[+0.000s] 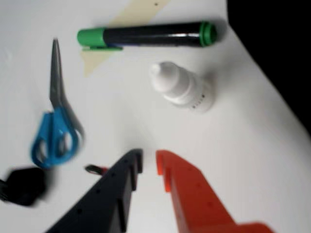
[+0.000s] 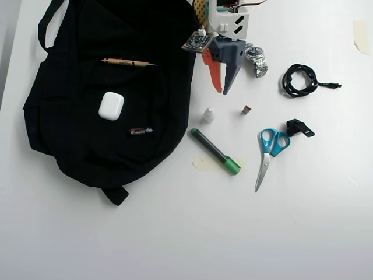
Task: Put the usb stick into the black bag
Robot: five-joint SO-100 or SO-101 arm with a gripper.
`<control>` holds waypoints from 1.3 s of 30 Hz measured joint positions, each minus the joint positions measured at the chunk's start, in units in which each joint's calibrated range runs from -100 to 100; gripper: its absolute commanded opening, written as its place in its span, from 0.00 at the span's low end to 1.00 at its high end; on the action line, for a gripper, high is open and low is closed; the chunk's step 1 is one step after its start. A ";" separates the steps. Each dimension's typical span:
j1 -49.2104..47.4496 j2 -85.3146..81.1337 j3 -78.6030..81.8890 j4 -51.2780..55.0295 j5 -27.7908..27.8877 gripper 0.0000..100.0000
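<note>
- The two-fingered tool (image 2: 222, 92), one finger orange and one dark grey-blue, hangs over the white worktop (image 2: 175, 233) with its fingers a little apart and nothing between them.
- The tiny dark red usb stick with a silver end (image 2: 246, 109) lies on the worktop, just to the right of the tool's tips in the overhead view; in the wrist view it peeks out at the left edge of the dark finger (image 1: 95, 169).
- The large black fabric bag (image 2: 70, 146) lies flat on the left of the overhead view, well apart from the stick, with a white earbud case (image 2: 111, 106), a pencil (image 2: 125, 62) and a thin dark stick (image 2: 141, 131) on it.
- Risk: the narrow gap may straddle badly and flick so small a stick away; I judge that the fingers need to spread first.
- Risk: the small white dropper bottle (image 2: 208, 115) stands near the tool, so a sideways sweep could topple it.
- Risk: the blue-handled scissors (image 2: 269, 149), black clip (image 2: 299, 128) and green-capped marker (image 2: 215, 151) crowd the area, and the wrist view is blurred, which makes aiming harder.
</note>
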 measured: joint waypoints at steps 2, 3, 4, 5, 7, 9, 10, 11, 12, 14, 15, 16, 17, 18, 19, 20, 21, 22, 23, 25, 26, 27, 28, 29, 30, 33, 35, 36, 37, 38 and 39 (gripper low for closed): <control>-1.10 0.00 0.00 -0.51 6.50 0.04; -1.39 0.00 0.00 -0.51 9.72 0.04; -1.69 0.00 0.00 -0.51 12.60 0.04; -2.06 0.00 0.00 -0.51 14.80 0.04; -2.57 0.00 0.51 -0.51 17.24 0.04; -2.79 0.00 1.37 -0.51 17.97 0.05; -2.79 0.00 1.96 -0.60 18.02 0.05; -2.79 0.00 2.56 -0.77 17.97 0.05; -2.72 0.00 3.16 -1.19 17.63 0.05; -2.64 0.00 4.35 -2.64 16.85 0.05; -2.64 0.00 5.38 -3.66 16.61 0.05; -2.64 0.00 6.31 -4.94 16.46 0.05; -2.64 0.00 7.34 -6.31 16.36 0.05; -2.64 0.00 8.45 -7.84 16.31 0.05; -2.64 0.00 9.22 -9.03 16.31 0.05; -2.64 0.00 9.98 -10.06 16.31 0.05; -2.64 0.00 10.58 -10.82 16.31 0.05; -2.64 0.00 10.75 -11.25 16.26 0.05; -2.64 0.00 10.84 -11.59 16.21 0.05; -2.64 0.00 10.84 -12.02 15.58 0.05; -2.64 0.00 10.84 -12.10 14.70 0.05; -2.57 0.00 10.84 -12.10 13.97 0.05; -2.42 0.00 10.84 -12.10 13.63 0.05; -2.20 0.00 10.84 -12.27 13.38 0.05; -2.06 0.00 10.84 -12.36 13.24 0.05; -1.17 0.00 11.77 -15.34 13.09 0.05; -0.81 0.00 13.57 -18.24 13.09 0.05; -0.73 0.00 14.51 -19.94 13.09 0.05; -0.81 0.00 15.27 -21.39 13.09 0.05; -0.88 0.00 15.61 -22.58 13.09 0.05; -0.88 -0.08 15.78 -23.26 13.09 0.05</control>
